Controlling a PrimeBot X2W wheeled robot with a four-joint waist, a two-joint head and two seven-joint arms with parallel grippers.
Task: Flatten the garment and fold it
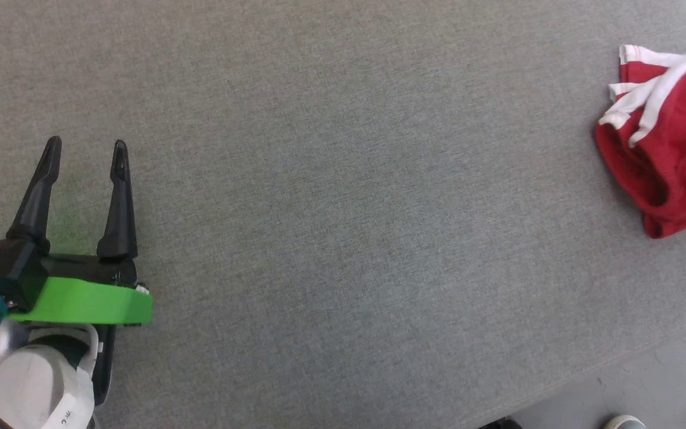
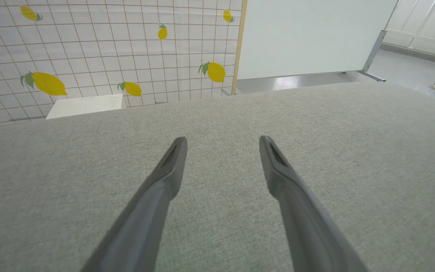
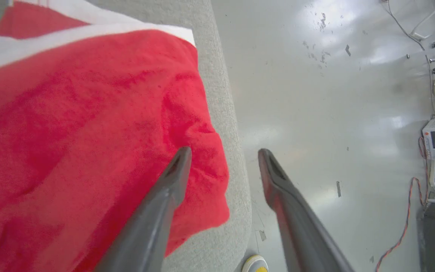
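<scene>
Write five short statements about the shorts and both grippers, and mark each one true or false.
1. The left gripper is open above the bare grey table. True.
2. The garment lies flat in the table's middle. False: it sits bunched at the table's right edge.
3. The right gripper is clamped on the garment. False: its fingers stand apart with nothing between them.
4. White trim shows on the red garment. True.
5. The left gripper touches the garment. False: they are far apart.
</scene>
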